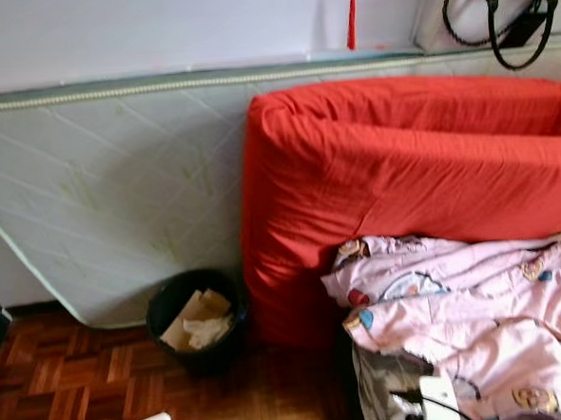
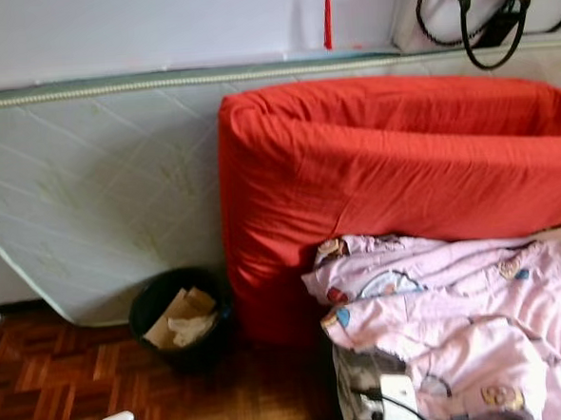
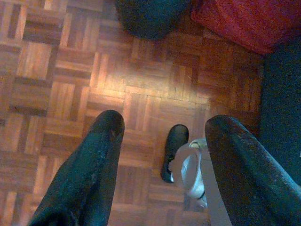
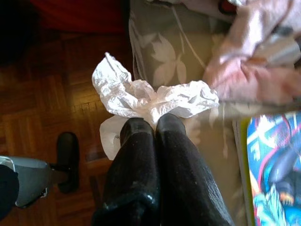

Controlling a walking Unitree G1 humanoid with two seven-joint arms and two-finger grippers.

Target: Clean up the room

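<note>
Crumpled white paper [image 4: 150, 96] pinched in closed right hand [image 4: 153, 126] beside bed edge; left hand [image 3: 162, 136] open above bare parquet [image 3: 70, 70].

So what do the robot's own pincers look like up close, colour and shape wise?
Both pincers have two long, thick black fingers with rounded tips and a slightly rough, scuffed matte surface. The left pincer shows fingers that widen toward the wrist and carry a faint bluish sheen. The right pincer has similar dark, grainy fingers. No markings are visible on either.
</note>
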